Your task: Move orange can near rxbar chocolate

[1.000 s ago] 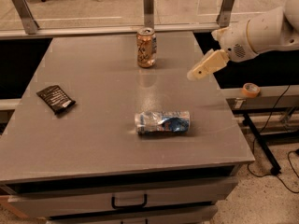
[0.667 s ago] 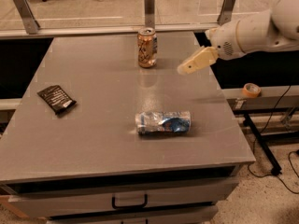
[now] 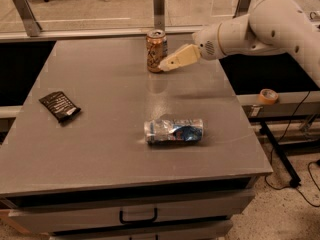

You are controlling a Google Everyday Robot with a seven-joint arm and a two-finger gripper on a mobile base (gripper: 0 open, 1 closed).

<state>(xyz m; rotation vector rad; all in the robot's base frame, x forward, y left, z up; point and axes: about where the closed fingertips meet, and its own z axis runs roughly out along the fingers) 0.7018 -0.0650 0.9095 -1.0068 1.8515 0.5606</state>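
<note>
The orange can [image 3: 156, 51] stands upright at the far middle of the grey table [image 3: 100, 154]. The rxbar chocolate [image 3: 60, 105], a flat dark wrapper with white print, lies near the table's left edge, far from the can. My gripper [image 3: 165, 66] reaches in from the right on a white arm, its cream tip just right of the can's lower half, very close to it or touching it.
A crushed silver-and-blue can [image 3: 174, 131] lies on its side at the middle right of the table. A roll of tape [image 3: 268, 95] sits on a lower ledge to the right. A glass rail with metal posts [image 3: 159, 6] runs behind the table.
My gripper has moved left across the far right of the table, from well right of the orange can to right beside it. The cans and the bar have not moved.
</note>
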